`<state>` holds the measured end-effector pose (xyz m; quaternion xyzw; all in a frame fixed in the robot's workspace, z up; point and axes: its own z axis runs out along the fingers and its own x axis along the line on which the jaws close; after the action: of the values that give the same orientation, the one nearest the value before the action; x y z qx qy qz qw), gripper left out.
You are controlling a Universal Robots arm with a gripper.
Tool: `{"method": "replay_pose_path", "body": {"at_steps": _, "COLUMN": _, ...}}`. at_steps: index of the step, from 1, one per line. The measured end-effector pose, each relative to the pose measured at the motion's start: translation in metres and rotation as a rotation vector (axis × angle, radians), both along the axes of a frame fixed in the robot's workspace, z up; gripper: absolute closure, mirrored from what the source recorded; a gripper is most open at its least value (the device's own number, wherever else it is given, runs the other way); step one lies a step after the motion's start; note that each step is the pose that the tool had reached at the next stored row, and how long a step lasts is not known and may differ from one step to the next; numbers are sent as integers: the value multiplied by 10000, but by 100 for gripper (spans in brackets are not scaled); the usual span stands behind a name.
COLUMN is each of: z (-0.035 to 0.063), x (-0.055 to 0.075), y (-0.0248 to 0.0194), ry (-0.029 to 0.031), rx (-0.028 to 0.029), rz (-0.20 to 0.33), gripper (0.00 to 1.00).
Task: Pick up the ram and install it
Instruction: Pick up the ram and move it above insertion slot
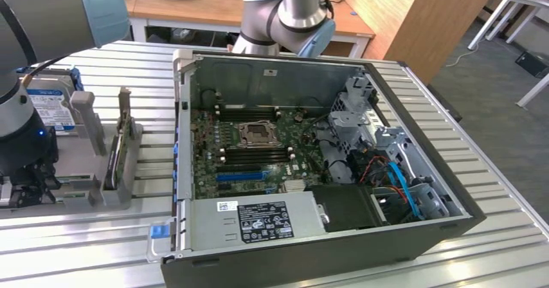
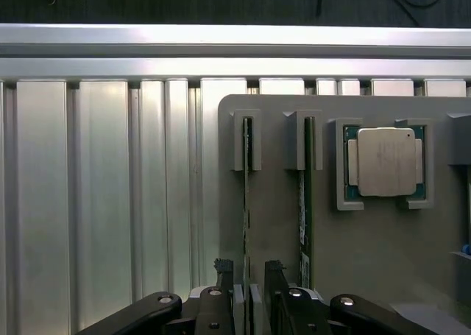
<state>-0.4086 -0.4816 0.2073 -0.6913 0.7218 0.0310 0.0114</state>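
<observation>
The ram (image 2: pixel 246 188) is a thin green stick standing on edge in a slot of the grey holder (image 2: pixel 272 224). A second green stick (image 2: pixel 304 195) stands in the neighbouring slot. My gripper (image 2: pixel 249 270) is open, with one dark finger on each side of the first stick's near end and a gap to the stick on both sides. In the exterior view the gripper (image 1: pixel 26 179) hangs low at the exterior view's left, beside the grey holder (image 1: pixel 94 195). The open PC case (image 1: pixel 412 236) lies at centre, with black memory slots (image 1: pixel 253 153) beside the CPU socket (image 1: pixel 256 134).
A CPU chip (image 2: pixel 385 162) sits in a recess of the holder. A taller card with a metal bracket (image 1: pixel 127 134) and a hard drive (image 1: pixel 50 105) stand by the holder. The case holds a power supply (image 1: pixel 257 220), a drive cage (image 1: pixel 351 114) and cables. The table is ribbed aluminium (image 2: pixel 110 202).
</observation>
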Motion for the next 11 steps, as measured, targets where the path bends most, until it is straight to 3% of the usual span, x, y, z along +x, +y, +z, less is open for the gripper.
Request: {"method": "replay_pose_path", "body": {"at_steps": 11, "z": -24, "x": 1, "y": -10, "ry": 1, "rx": 0, "rz": 1, "gripper": 69}}
